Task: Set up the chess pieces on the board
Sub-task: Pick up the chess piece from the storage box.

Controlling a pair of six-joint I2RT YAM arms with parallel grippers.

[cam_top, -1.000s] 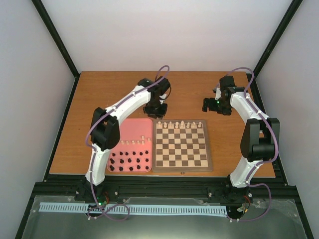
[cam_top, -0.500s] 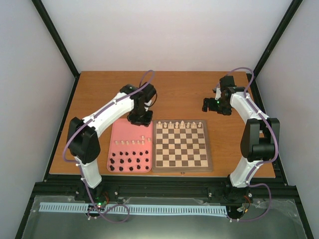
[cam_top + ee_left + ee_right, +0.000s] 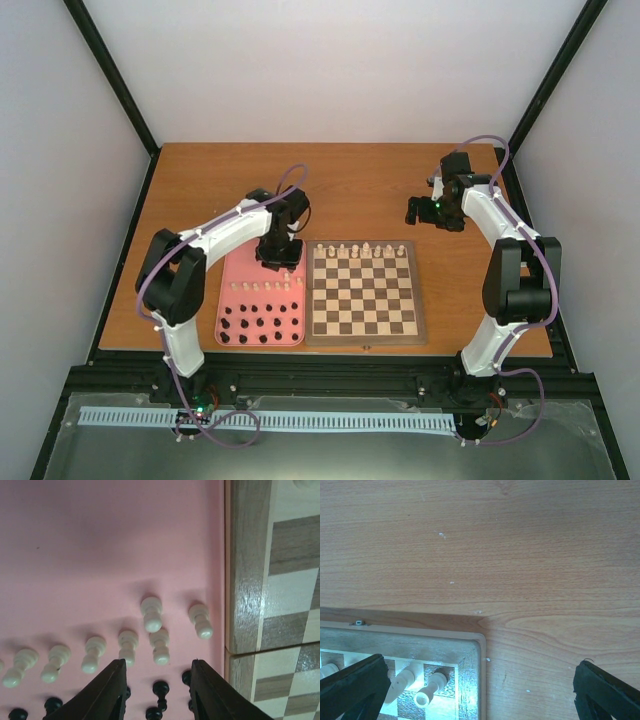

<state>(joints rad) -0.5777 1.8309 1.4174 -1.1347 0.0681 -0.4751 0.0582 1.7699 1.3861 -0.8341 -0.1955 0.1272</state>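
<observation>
Crowding the pink tray [image 3: 100, 540], black figures [image 3: 160, 687] border the chess pieces [image 3: 151, 614].

No words, numbers or signs could be read on the board [image 3: 362, 300] or anywhere around it.
</observation>
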